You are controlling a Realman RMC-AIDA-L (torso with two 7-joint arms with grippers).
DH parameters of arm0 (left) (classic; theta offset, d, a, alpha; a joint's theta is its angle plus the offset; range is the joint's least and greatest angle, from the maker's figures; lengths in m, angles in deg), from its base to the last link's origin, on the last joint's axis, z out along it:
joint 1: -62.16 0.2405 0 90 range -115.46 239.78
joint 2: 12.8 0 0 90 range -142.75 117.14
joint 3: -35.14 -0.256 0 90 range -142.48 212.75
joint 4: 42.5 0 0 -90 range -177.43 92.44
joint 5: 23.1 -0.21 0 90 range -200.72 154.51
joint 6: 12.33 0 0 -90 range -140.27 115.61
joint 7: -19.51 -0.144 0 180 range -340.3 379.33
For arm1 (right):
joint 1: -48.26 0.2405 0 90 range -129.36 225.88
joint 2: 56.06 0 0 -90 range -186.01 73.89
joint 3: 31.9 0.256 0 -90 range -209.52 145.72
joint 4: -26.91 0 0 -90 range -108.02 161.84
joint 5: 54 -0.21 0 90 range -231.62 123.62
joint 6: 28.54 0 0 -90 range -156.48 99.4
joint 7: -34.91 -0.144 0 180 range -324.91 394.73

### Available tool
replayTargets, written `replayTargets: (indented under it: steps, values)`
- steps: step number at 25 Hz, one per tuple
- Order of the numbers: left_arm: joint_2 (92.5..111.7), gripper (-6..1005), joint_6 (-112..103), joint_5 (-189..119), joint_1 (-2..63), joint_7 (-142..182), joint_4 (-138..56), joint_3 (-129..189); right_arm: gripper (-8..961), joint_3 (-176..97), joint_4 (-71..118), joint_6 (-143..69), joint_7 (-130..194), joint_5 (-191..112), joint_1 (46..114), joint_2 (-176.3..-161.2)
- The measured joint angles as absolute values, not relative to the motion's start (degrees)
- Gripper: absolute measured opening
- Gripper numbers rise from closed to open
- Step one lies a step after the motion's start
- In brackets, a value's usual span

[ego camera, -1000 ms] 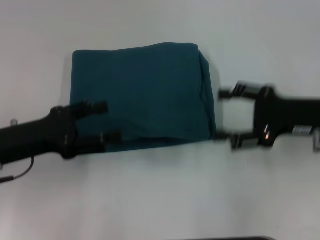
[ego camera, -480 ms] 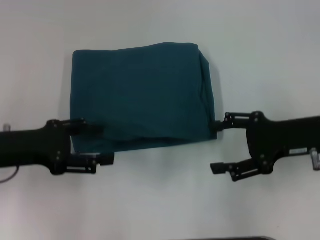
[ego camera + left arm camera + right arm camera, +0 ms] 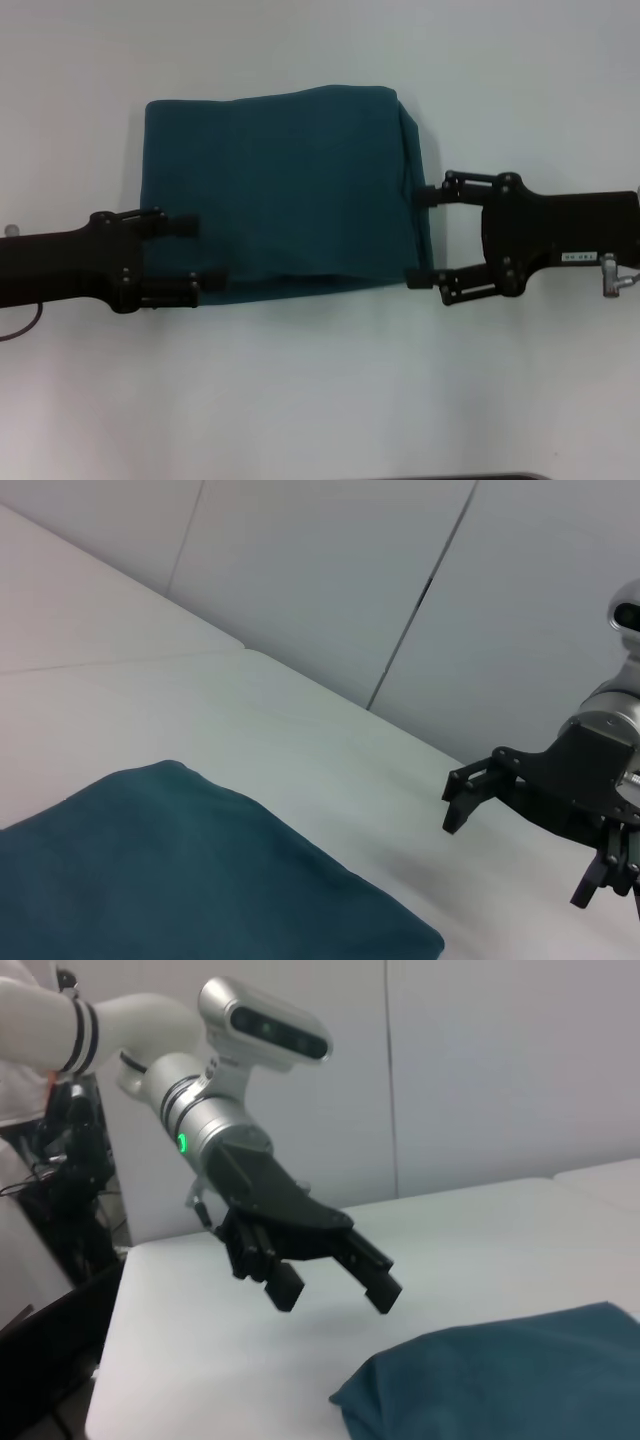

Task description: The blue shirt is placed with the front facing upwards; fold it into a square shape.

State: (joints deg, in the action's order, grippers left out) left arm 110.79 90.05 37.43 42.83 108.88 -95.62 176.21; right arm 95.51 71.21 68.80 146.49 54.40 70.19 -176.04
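Head view: folded blue shirt (image 3: 285, 190) lies between both gaping pincers.

Both arms end in silver wrists and black linkage claws, left claw (image 3: 195, 255) and right claw (image 3: 422, 235).

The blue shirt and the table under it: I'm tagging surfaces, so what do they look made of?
The blue shirt looks like soft matte knit fabric, likely cotton: it folds into rounded edges without shine. The table looks smooth, white and matte, perhaps laminate or a cloth cover; hard to tell.
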Motion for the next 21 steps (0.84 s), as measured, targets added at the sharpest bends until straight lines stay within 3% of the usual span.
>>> replayTargets:
  steps: [21]
  values:
    - [110.68, 905, 89.25, 37.46, 41.79, 108.72, -96.04, 175.73, 947, 95.64, 70.00, 65.23, 147.85, 53.06, 70.73, -176.03]
